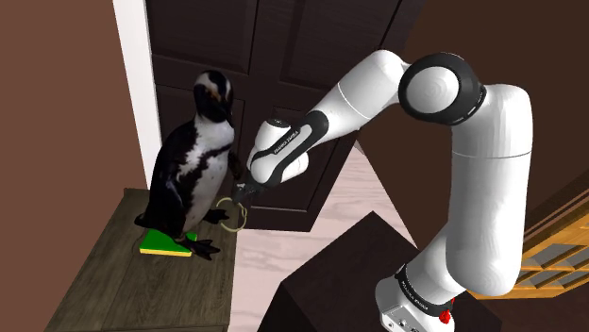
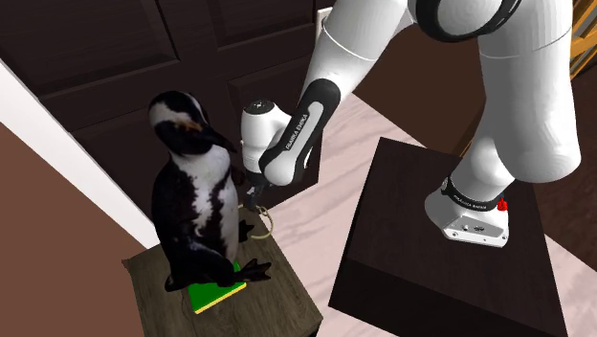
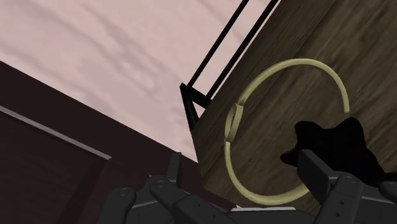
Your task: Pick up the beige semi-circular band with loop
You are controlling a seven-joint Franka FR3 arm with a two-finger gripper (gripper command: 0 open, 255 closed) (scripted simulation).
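The beige band point(image 3: 236, 118), a thin ring with a small loop piece on its rim, lies over the dark wooden table top point(image 3: 299, 38) close to the table's edge. My black gripper point(image 3: 245, 181) is right at it, with the fingers standing apart and open. The ring's near arc runs between them, close to one fingertip point(image 3: 313, 167); I cannot tell whether it touches. In the shoulder view the band point(image 1: 231, 213) sits just below the gripper point(image 1: 244, 192), beside the penguin's feet. The second exterior view shows the band point(image 2: 261, 224) under the gripper point(image 2: 254, 199).
A tall black-and-white penguin figure point(image 1: 193, 160) stands on a green and yellow pad point(image 1: 165, 245) on the small table point(image 1: 113, 255), right next to the band. Its black foot point(image 3: 334, 140) reaches into the ring. Dark doors point(image 1: 274, 57) rise behind. The stand point(image 2: 431, 239) is nearby.
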